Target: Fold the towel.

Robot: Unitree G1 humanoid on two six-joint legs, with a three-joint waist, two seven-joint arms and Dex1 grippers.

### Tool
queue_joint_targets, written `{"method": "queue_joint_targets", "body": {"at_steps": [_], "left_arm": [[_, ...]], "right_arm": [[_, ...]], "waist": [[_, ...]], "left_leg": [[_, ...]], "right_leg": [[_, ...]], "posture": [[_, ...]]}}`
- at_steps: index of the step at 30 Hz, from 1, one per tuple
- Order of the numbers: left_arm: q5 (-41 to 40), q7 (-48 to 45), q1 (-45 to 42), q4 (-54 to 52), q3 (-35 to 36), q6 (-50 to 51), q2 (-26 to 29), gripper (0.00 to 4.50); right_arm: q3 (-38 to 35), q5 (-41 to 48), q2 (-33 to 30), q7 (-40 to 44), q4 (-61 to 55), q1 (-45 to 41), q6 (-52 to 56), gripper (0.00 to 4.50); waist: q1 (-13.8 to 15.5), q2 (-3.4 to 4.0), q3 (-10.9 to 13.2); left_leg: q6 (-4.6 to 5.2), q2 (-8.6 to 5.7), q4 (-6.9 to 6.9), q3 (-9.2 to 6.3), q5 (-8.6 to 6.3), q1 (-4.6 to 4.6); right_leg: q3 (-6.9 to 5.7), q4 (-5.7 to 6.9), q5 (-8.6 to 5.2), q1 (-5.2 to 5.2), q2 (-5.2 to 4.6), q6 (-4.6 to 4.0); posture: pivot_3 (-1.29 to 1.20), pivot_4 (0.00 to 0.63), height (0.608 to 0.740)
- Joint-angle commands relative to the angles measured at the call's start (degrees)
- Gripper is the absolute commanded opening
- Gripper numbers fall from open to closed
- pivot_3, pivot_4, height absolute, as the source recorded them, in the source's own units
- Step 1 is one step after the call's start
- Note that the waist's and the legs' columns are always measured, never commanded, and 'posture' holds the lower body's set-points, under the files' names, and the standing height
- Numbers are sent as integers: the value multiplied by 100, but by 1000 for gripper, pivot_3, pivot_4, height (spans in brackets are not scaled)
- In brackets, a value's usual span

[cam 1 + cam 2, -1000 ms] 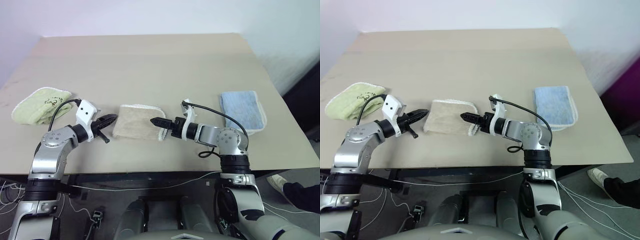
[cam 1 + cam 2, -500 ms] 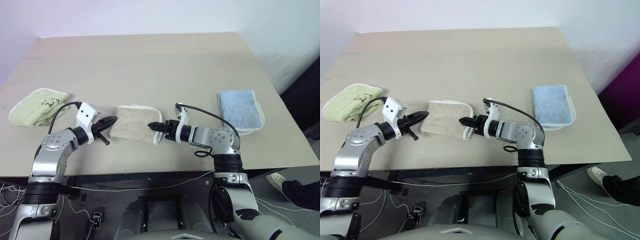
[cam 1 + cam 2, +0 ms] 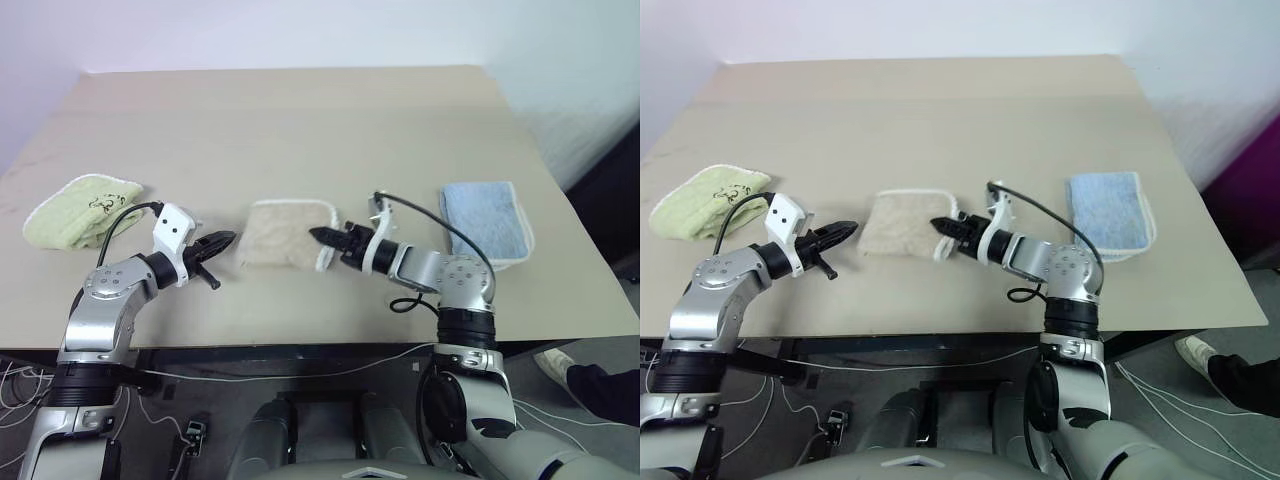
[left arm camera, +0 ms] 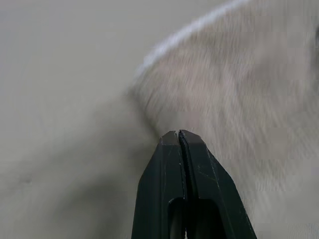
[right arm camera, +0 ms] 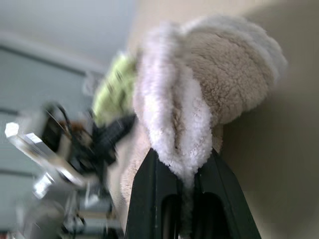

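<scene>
Right gripper now clamping towel

We see a tan table. On it lie a green towel, the beige towel between both grippers' fingers, and a blue towel behind the right fingers.

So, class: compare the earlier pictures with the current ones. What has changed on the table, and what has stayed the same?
The right pincer, open a second ago, has shut on the beige towel's right edge and lifted it, bunching the cloth. The left pincer stays shut just left of the towel, holding nothing. The green towel and the blue towel lie as before.
</scene>
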Motion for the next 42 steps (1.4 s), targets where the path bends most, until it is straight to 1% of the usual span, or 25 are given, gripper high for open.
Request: {"method": "queue_joint_targets", "body": {"at_steps": [1,3,7,9,13,17,21,29,33,38,42], "left_arm": [[-24,14,-40,-148,69,-106,-28,30],[-10,-6,-80,-76,20,-137,-88,30],[34,-80,-233,82,-148,-164,-233,30],[57,-134,-338,195,-242,-205,-311,30],[107,-248,-584,468,-399,-293,-468,30],[184,-355,-761,669,-579,-393,-622,30],[223,-410,-829,779,-615,-461,-688,30],[253,-471,-846,874,-641,-538,-750,30],[265,-490,-856,907,-640,-567,-792,30],[275,-515,-879,978,-637,-609,-827,30],[273,-537,-929,1064,-640,-639,-845,30]], "right_arm": [[-808,649,-283,-605,-619,-351,-230,29],[-1372,1004,-652,-1112,-832,-457,-343,29],[-2125,1582,-1324,-2139,-1176,-396,-513,29],[-2406,1849,-1491,-2710,-1358,-258,-654,29],[-2770,2347,-1509,-3660,-1807,285,-1133,29],[-2676,2922,-1211,-4453,-2159,1111,-1517,29],[-2392,3262,-1070,-4882,-2506,1686,-1983,29],[-1846,3617,-1303,-5045,-2613,2307,-2682,29],[-1701,3838,-1458,-5043,-2579,2443,-2953,1115],[-1538,4057,-1625,-5056,-2655,2564,-3297,2861],[-1478,4031,-1737,-5103,-2770,2662,-3595,4164]], "waist": [[33,0,0],[65,1,1],[152,2,2],[157,3,2],[162,2,1],[151,2,2],[149,4,3],[162,4,2],[165,4,2],[165,4,2],[165,4,2]], "left_leg": [[0,0,0,1,0,0],[0,-1,1,0,0,0],[1,-3,0,1,0,-1],[2,-2,-2,2,0,-2],[3,2,-1,5,1,-1],[4,2,-1,11,2,-1],[4,4,1,15,2,1],[5,3,3,14,2,4],[5,3,3,14,2,4],[5,3,4,14,2,5],[5,3,4,14,2,5]], "right_leg": [[0,0,0,0,0,0],[-1,-1,0,1,-1,0],[-2,-11,0,6,-4,0],[-1,-9,0,4,-3,0],[1,-7,0,6,0,0],[6,-5,0,8,2,0],[11,-1,0,6,5,0],[10,-3,0,13,13,1],[9,-3,0,14,14,1],[9,-4,-1,15,14,1],[9,-4,-1,16,14,1]], "posture": [[0,150,740],[0,150,740],[0,150,740],[0,150,740],[0,150,740],[0,150,740],[0,150,740],[0,150,740],[0,150,740],[0,150,740],[0,150,740]]}}
